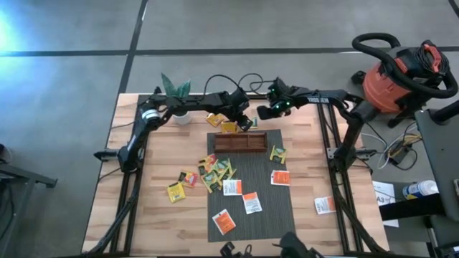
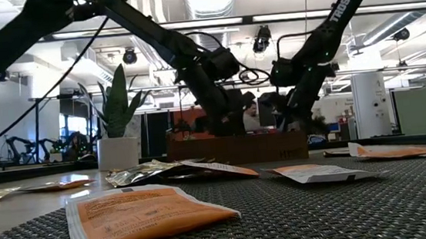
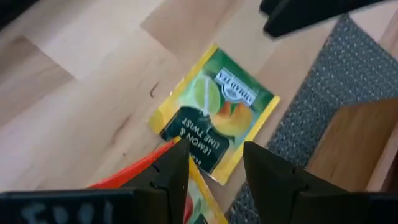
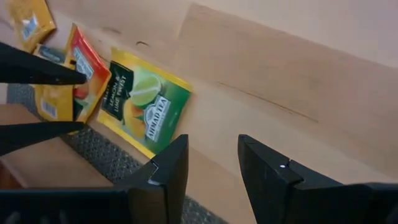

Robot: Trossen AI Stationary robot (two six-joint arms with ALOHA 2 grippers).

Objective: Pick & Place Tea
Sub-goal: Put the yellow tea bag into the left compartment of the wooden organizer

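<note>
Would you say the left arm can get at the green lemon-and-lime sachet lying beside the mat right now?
Probably yes. The left end effector is open directly over the green sachet, which lies flat on bare wood. A red-edged sachet overlaps one edge, and the right end effector hovers close by.

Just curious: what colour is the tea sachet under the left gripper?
Green with a yellow border, clearest in the left wrist view: sachet.
</note>
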